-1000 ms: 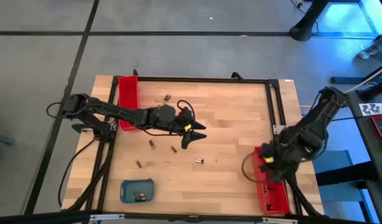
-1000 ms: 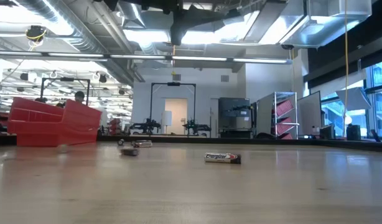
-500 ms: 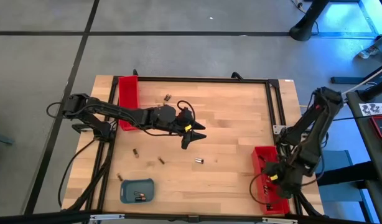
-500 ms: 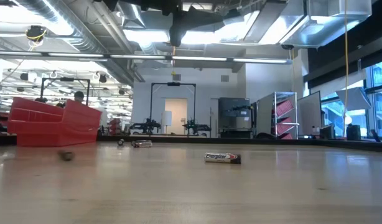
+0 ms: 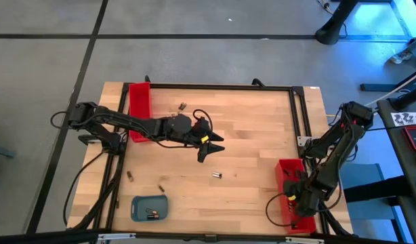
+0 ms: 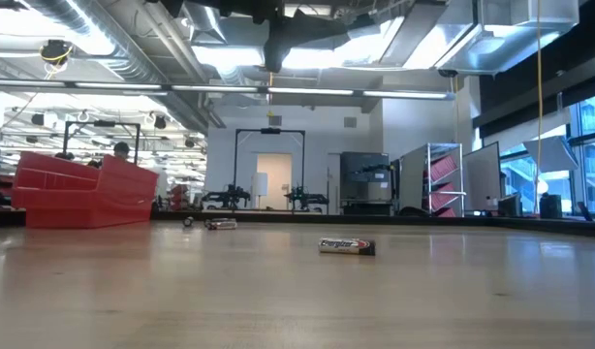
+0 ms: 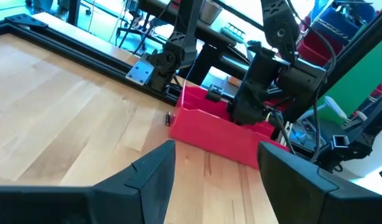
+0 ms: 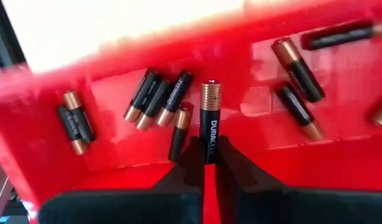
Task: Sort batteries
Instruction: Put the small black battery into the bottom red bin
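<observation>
Half hidden behind its own arm at the bench's right edge, the right claw [image 8: 208, 163] pinches a black-and-copper cylindrical battery [image 8: 210, 120] over the red plastic tray [image 5: 287, 177], while the left claw [image 5: 206, 150] gapes mid-bench above pale wood [image 5: 255, 135].

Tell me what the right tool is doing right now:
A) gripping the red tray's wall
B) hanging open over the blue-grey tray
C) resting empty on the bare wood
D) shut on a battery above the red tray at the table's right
D: in the right wrist view the right tool pinches a Duracell battery over the red tray, where other batteries lie.
</observation>
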Tool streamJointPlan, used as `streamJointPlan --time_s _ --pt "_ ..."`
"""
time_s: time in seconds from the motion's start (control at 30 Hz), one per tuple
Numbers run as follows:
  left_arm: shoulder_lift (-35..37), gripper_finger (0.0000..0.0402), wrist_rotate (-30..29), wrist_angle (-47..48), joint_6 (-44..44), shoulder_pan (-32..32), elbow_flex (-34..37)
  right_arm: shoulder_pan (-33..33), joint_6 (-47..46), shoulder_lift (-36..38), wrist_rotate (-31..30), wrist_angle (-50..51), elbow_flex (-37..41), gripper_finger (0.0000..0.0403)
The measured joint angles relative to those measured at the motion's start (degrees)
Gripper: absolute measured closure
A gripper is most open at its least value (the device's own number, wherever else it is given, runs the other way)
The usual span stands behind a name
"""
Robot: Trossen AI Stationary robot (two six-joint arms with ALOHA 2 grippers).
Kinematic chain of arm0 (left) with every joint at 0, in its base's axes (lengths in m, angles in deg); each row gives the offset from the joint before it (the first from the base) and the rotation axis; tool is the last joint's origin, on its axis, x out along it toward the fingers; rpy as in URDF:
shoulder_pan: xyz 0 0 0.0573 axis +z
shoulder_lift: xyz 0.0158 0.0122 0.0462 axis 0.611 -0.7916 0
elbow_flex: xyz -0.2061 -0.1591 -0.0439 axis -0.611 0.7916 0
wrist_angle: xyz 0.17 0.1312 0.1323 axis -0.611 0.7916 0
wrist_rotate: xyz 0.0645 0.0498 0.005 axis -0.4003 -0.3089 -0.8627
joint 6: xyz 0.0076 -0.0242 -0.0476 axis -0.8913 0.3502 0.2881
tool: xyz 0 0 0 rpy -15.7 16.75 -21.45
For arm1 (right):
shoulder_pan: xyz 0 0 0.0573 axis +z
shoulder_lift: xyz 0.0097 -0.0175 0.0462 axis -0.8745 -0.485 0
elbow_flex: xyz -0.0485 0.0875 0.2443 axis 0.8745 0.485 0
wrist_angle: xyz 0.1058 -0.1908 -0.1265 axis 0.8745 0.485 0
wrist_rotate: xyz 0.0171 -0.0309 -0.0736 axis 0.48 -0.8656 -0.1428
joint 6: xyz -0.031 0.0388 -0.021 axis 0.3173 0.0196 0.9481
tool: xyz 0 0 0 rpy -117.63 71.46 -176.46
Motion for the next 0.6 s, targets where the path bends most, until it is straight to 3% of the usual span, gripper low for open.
streamJointPlan --time_s 0.6 --pt "0.0 0.0185 0.0 -0.1 0.1 0.1 0.0 -1.6 0.2 -2.7 0.6 -2.9 2.0 0.0387"
